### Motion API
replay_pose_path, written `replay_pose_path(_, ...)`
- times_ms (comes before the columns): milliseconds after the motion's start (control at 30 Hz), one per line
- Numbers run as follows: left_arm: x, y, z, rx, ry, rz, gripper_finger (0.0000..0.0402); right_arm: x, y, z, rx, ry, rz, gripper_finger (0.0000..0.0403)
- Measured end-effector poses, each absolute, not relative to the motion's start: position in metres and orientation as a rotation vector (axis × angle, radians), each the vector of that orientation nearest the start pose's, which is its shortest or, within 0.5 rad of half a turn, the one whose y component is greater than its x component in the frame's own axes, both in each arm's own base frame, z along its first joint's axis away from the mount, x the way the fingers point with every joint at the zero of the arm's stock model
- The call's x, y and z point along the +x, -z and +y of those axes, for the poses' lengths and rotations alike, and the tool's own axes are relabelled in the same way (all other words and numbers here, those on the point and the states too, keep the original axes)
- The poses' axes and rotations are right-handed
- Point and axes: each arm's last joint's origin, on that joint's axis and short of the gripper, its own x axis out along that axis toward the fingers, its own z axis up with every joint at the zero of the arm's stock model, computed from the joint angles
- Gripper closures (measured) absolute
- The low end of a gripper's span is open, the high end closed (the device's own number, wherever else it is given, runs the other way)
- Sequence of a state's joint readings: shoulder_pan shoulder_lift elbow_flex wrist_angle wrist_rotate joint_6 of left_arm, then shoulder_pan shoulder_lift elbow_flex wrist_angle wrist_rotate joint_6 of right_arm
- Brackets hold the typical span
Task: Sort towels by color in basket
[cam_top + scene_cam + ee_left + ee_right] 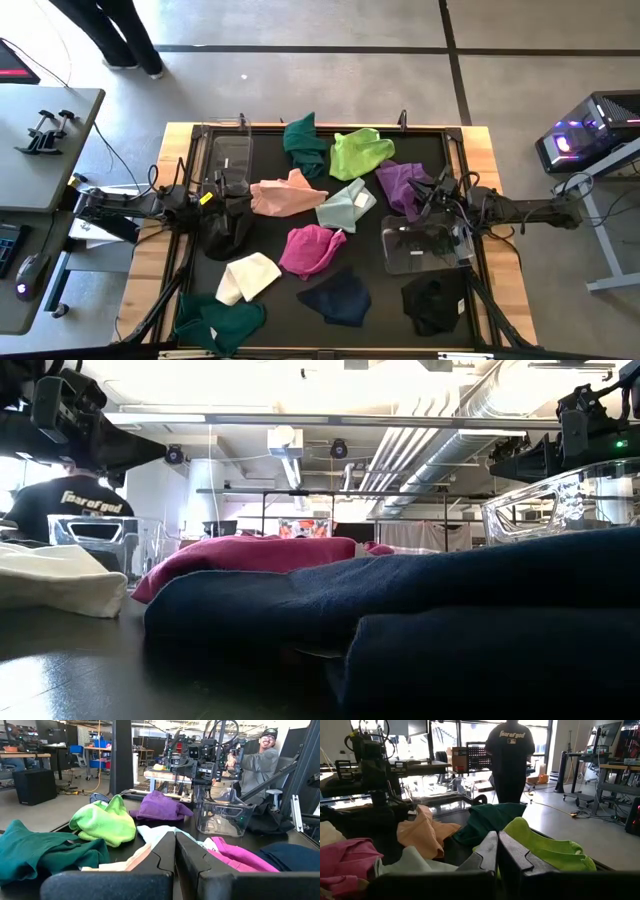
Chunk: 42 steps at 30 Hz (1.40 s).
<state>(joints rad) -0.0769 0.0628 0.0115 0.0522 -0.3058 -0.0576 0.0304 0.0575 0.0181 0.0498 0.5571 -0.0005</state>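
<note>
while both hover over scattered towels (310, 250), left gripper (175, 851) and right gripper (497, 851) are clenched, empty.

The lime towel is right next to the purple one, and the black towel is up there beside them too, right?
Not quite. In the high view the lime towel does lie beside the purple towel, but the black towel lies apart from them, near the opposite edge of the table, next to the navy towel.

High view: directly overhead, covering the whole table (150, 260). Low view: at tabletop level, close behind the navy towel (420, 600), facing the room. Wrist views: low, facing each other across the table; both share the lime towel (105, 822).
</note>
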Motion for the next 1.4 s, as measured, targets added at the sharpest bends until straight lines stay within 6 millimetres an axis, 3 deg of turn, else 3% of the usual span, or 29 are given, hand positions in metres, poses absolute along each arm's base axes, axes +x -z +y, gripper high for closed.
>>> replay_pose_path(1400,0.1,-0.1676,0.001,-0.04,-0.229,-0.006,0.0401,0.0964,-0.1699,-0.0124,0.002,0.527,-0.009,0.0402)
